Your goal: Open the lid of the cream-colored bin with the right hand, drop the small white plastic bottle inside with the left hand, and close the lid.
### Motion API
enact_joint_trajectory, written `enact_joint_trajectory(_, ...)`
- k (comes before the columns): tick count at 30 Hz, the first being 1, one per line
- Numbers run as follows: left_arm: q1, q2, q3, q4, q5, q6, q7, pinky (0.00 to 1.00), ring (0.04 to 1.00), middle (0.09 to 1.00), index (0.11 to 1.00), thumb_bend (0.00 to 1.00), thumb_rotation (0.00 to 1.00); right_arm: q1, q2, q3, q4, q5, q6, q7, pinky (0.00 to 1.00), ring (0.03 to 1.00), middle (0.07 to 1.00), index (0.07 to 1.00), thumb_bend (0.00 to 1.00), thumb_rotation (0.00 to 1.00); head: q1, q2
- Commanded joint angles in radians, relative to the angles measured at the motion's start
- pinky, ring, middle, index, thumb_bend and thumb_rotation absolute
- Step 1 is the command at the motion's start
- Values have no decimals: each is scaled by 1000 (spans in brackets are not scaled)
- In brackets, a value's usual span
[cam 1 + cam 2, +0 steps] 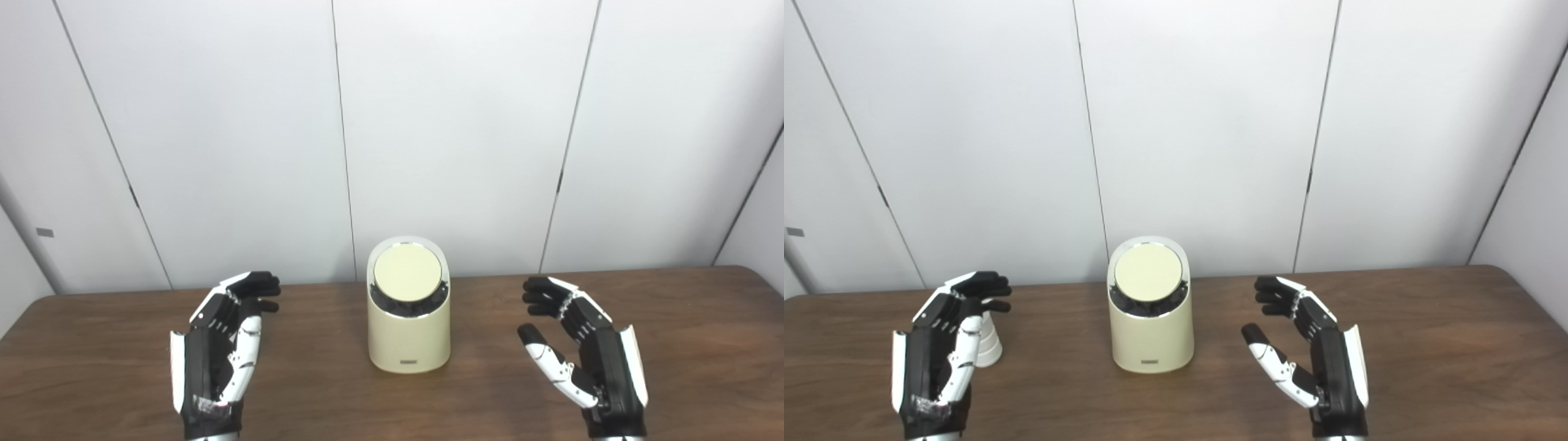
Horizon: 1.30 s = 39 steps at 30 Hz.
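Observation:
The cream-colored bin (408, 334) stands at the table's middle, its round slanted lid (407, 271) down and facing me. The small white plastic bottle (989, 343) rests on the table just behind my left hand (940, 349); in the left eye view the hand hides it. My left hand (220, 343) is open, its fingers curved above the bottle without gripping it. To the right of the bin my right hand (582, 343) is open, palm turned inward, well apart from the bin.
The brown wooden table (392, 398) ends at a rounded corner on the far right (759, 275). White wall panels (453, 122) rise directly behind the bin.

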Motion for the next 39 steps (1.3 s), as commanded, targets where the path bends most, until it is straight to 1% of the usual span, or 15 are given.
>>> enact_joint_trajectory(1,-34,2,-3,-12,4,-28,-3,543,632,647,645,274,524,-26,5,0,-33,3,-12,0,637,689,710,691,313,392,-1,0)
enact_joint_trajectory(14,-34,1,-3,-15,8,-25,-2,543,630,645,644,267,515,-30,5,0,-32,-5,-19,-3,634,683,707,687,308,399,-4,2)
enact_joint_trajectory(17,-37,-3,-6,-10,6,-27,-2,544,630,645,644,268,514,-33,-1,-3,-29,-2,-19,-1,633,682,708,688,308,404,1,-3)
enact_joint_trajectory(20,-43,-5,-5,0,10,-29,2,542,628,643,643,272,511,-41,-6,-4,-15,6,-30,0,625,679,708,688,314,415,-3,-7)
enact_joint_trajectory(21,-46,-4,-3,4,13,-31,3,541,626,642,642,272,511,-46,-9,-4,-7,19,-38,4,631,686,712,691,321,398,-5,-8)
enact_joint_trajectory(23,-51,-1,-1,12,11,-33,4,538,625,641,642,271,512,-54,-14,-2,1,38,-43,11,637,695,717,698,361,422,-3,-13)
enact_joint_trajectory(25,-53,1,1,15,5,-32,3,541,630,644,643,272,512,-60,-17,-1,3,49,-39,17,649,711,727,711,553,571,-2,-14)
enact_joint_trajectory(26,-54,3,2,17,4,-33,3,542,630,644,644,271,511,-64,-19,1,0,46,-33,20,651,713,729,713,584,594,-5,-15)
enact_joint_trajectory(27,-53,4,3,17,5,-33,2,541,632,646,644,267,516,-71,-21,3,-3,37,-24,23,662,727,744,729,660,644,-9,-15)
enact_joint_trajectory(28,-53,5,3,17,6,-34,2,540,633,647,644,264,520,-76,-22,5,-6,30,-17,25,665,733,750,737,689,664,-11,-15)
enact_joint_trajectory(29,-52,5,3,16,7,-35,2,539,633,647,644,263,522,-88,-25,8,-16,16,5,31,666,736,754,741,704,673,-14,-16)
enact_joint_trajectory(32,-51,4,2,17,14,-39,4,540,633,646,644,267,528,-118,-30,19,-52,-23,83,49,671,764,784,770,696,684,-13,-15)
enact_joint_trajectory(35,-52,2,2,19,18,-41,6,542,631,646,645,271,522,-161,-34,30,-89,-93,164,61,743,820,814,796,695,718,-12,-15)
enact_joint_trajectory(37,-54,2,2,22,19,-42,6,540,627,644,644,270,520,-195,-27,32,-108,-112,227,69,809,882,827,792,762,736,-13,-13)
enact_joint_trajectory(39,-56,-2,1,25,18,-41,8,541,627,643,644,272,520,-228,-27,38,-120,-125,287,81,838,908,839,795,789,741,-10,-19)
